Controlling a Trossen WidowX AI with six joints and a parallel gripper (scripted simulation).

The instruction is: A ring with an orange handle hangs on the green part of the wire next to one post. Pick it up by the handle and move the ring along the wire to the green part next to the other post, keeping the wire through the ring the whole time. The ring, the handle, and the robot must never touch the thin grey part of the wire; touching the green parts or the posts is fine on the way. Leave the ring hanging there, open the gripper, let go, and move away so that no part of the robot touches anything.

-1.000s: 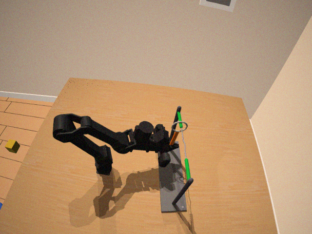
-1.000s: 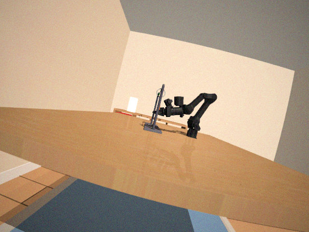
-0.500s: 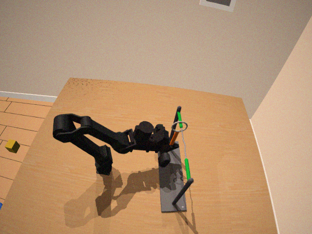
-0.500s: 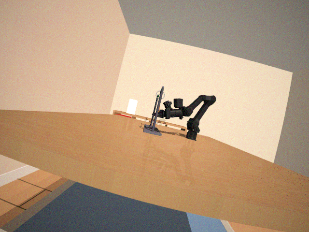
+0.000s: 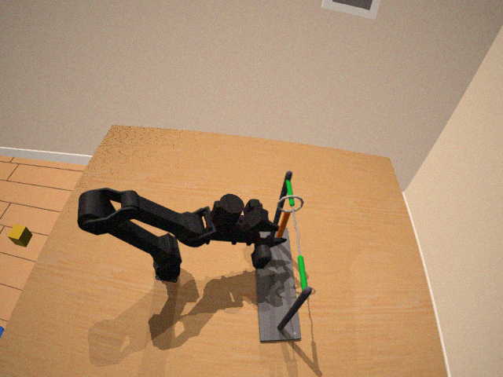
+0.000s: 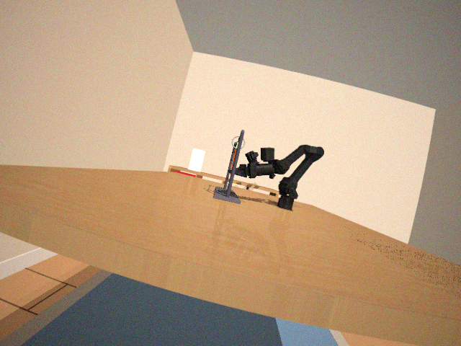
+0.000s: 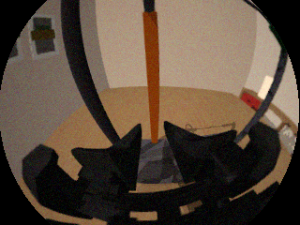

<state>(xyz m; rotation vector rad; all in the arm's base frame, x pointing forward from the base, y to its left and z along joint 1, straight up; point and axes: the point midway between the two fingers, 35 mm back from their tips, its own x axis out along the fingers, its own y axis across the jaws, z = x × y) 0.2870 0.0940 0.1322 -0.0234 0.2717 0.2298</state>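
Wooden table top (image 5: 170, 170), light oak grain, fills lower frame in top view. Beige wall (image 5: 244, 60) across upper frame; paler cream wall (image 5: 467, 203) at right edge. Framed dark panel (image 5: 351, 5) at top edge. Plank floor (image 5: 28, 182) at left, white skirting board (image 5: 40, 154) above it. Small yellow cube (image 5: 19, 235) on floor, far left. Blue floor area (image 6: 148, 316) at bottom of exterior view.

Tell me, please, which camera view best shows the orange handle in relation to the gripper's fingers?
The wrist view: the orange handle hangs upright, its lower end in the gap between the parted fingers. The top view shows the handle partly hidden behind the gripper; in the exterior view it is tiny beside the post.
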